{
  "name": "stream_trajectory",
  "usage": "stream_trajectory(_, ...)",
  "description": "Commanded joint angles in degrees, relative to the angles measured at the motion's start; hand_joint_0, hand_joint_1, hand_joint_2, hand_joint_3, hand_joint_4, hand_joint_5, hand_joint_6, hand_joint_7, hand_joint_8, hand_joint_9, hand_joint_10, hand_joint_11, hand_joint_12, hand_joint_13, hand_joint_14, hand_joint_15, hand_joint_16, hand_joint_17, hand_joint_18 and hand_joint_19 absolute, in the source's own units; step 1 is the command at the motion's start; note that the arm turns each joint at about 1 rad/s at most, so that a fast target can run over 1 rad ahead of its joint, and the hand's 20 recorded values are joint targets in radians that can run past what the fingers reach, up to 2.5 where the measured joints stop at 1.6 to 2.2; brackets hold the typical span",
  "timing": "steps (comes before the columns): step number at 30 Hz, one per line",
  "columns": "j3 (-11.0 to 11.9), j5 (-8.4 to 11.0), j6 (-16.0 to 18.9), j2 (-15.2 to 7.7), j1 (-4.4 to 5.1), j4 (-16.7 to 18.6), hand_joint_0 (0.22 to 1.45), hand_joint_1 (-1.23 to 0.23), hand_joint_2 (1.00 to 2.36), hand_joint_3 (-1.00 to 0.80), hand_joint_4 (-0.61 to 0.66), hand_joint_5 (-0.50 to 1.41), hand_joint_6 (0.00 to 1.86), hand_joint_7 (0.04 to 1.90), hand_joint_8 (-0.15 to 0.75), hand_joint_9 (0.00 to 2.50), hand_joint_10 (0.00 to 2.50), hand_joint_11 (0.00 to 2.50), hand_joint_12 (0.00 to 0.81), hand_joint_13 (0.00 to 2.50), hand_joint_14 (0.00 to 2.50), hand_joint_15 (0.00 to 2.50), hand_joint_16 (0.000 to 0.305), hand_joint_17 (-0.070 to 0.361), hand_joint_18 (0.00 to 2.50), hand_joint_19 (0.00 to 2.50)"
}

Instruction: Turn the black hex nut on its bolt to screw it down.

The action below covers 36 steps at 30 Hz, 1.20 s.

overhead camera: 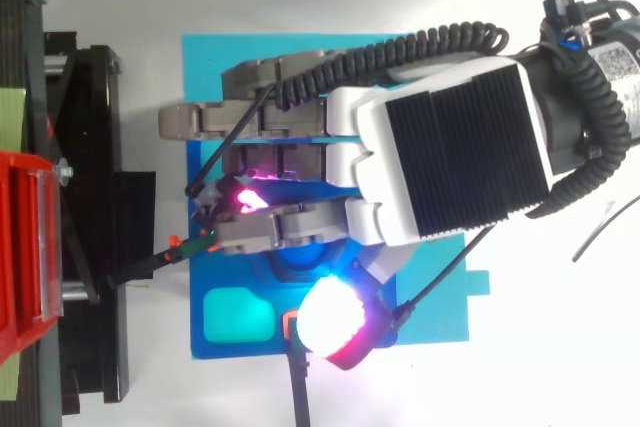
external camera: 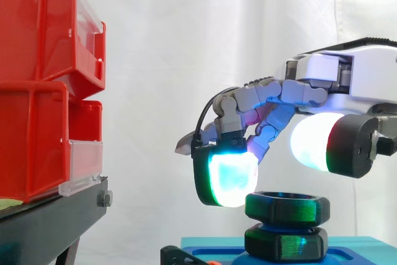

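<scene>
Hand [external camera: 298,91] above blue base [external camera: 363,249], white curtain [external camera: 186,41]

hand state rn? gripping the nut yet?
Hand: open, holding nothing; fingers loosely bent, hovering just above the black hex nut.

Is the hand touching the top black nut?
Cannot tell: in the side view the hand overlaps the nut at its left edge, maybe in front.

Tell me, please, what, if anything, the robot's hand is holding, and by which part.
Nothing: the hand hangs open over the black hex nut, thumb pad clear above it, a finger pad beside its left edge; contact cannot be told.
</scene>
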Motion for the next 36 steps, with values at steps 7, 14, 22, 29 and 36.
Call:
stream_trajectory(7,0.08,-1.5,0.12,0.08,-1.45,-0.1,0.5,-0.1,1.0,-0.5,0.18,0.0,0.5,1.41,0.218,1.01,0.0,0.01,0.317,0.53,0.0,0.0,0.048,0.107,0.57,0.57)
stream_trajectory(14,0.95,-1.76,-0.06,0.08,-0.92,-0.36,0.5,-0.11,1.0,-0.5,0.2,0.0,0.5,1.38,0.216,1.0,0.0,0.01,0.318,0.53,0.0,0.0,0.048,0.108,0.57,0.57)
stream_trajectory(22,3.15,-1.32,-0.15,0.08,0.4,-2.56,0.5,-0.12,1.0,-0.5,0.19,0.0,0.5,1.36,0.219,1.0,0.0,0.0,0.317,0.53,0.0,0.0,0.048,0.108,0.57,0.56)
stream_trajectory(29,3.15,-0.18,-0.68,0.08,2.07,-2.91,0.5,-0.14,1.0,-0.5,0.2,-0.01,0.51,1.31,0.214,0.98,0.0,0.0,0.317,0.53,0.0,0.0,0.047,0.106,0.57,0.56)
stream_trajectory(36,3.06,1.67,-0.59,-0.01,3.47,-2.73,0.51,-0.15,1.0,-0.5,0.19,-0.01,0.51,1.29,0.213,0.97,0.0,0.0,0.318,0.52,0.0,0.0,0.047,0.106,0.56,0.56)
